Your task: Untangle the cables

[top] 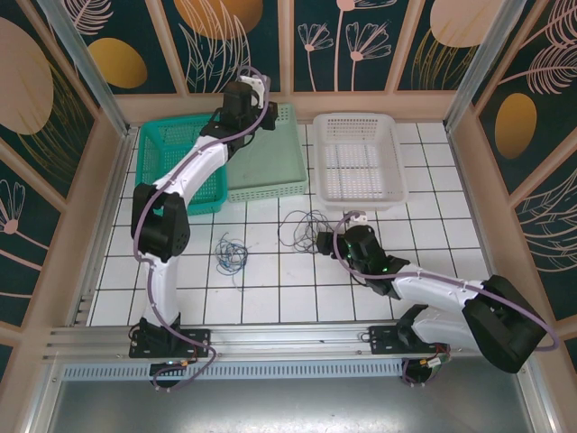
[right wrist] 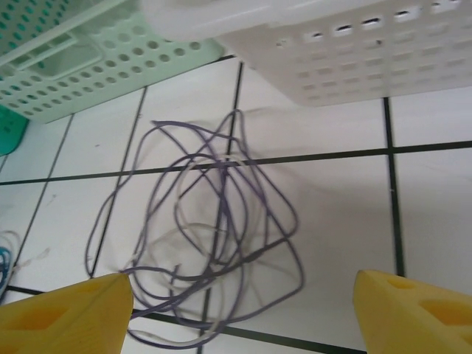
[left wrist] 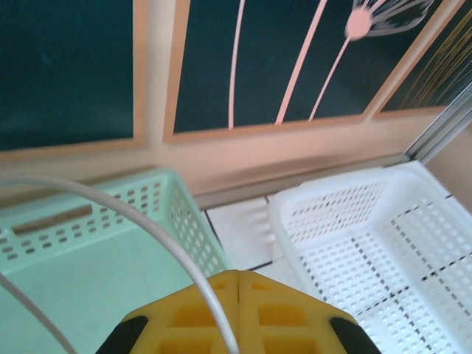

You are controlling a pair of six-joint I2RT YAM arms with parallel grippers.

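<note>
1. Surface and room. I am working over a white tiled table [top: 270, 293] with dark grout lines. Dark teal walls [top: 361, 36], printed with pale plant shapes and framed in wood, are enclosing it. Three baskets are standing along the far side: a teal basket [top: 171, 149], a pale green basket [top: 270, 167] and a white basket [top: 359, 162].

2. Cables and jaws.
- The right gripper [right wrist: 243, 284] is holding its jaws wide apart and gripping nothing. The dark tangle [right wrist: 223, 221], purple-grey loops mixed with a pale strand, is lying flat on the tiles just ahead of the jaws and between the lines of the two fingers. I am not seeing either finger touching it. The white basket is sitting beyond the tangle.
- The blue tangle [top: 230, 254] is lying on the tiles to the left of the right jaws, well apart from them.
- The left gripper [left wrist: 240, 284] is keeping its jaws together, clamped on the pale cable [left wrist: 140, 217]. That cable is arching up and away to the left of the jaws, above the pale green basket.

3. Arm pose. The left arm is stretching far forward from its base, wrist raised over the pale green basket. The right arm is lying folded low, forearm reaching left, with the right gripper [top: 326, 242] close above the table.
</note>
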